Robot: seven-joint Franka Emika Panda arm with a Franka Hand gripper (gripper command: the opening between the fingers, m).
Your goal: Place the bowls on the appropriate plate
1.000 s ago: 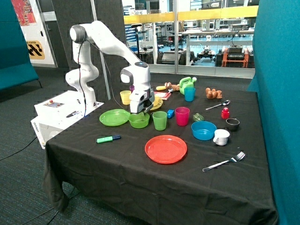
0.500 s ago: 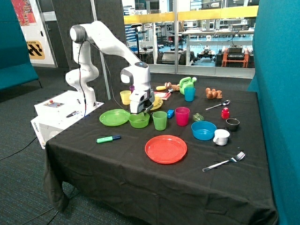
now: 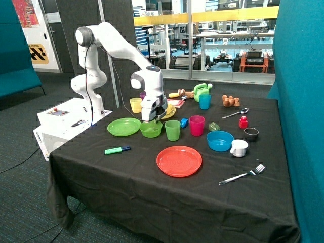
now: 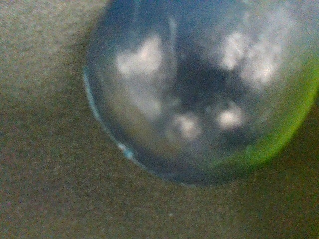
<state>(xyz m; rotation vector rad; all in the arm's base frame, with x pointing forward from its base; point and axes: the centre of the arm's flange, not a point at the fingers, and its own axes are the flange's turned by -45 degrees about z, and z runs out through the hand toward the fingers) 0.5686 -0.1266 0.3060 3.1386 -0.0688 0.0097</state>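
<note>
1. Gripper point(image 3: 153, 119) low over the far rim of the lime green bowl point(image 3: 150, 129); whether the fingers are spread, closed or pinching the rim cannot be told from either view.
2. Lime green bowl sits on the black tabletop point(image 3: 126, 177), just beside the green plate point(image 3: 124, 126) and not on it; green cup point(image 3: 172, 130) stands close on its other side.
3. Wrist view filled by the bowl's glossy inside point(image 4: 199, 89), a green edge showing along one side, dark cloth around it.
4. Yellow plate point(image 3: 169, 111) lies behind the gripper, mostly hidden by it; cannot tell whether the yellow bowl is there.
5. Yellow cup point(image 3: 135, 105) stands behind the green plate; pink cup point(image 3: 196, 125) beside the green cup.
6. Red plate point(image 3: 179, 161) lies nearer the front edge; green marker point(image 3: 117, 150) lies apart from it, in front of the green plate.
7. Blue bowl point(image 3: 219, 140) touches or nearly touches a white cup point(image 3: 239, 148); fork point(image 3: 243, 174) near the front corner.
</note>
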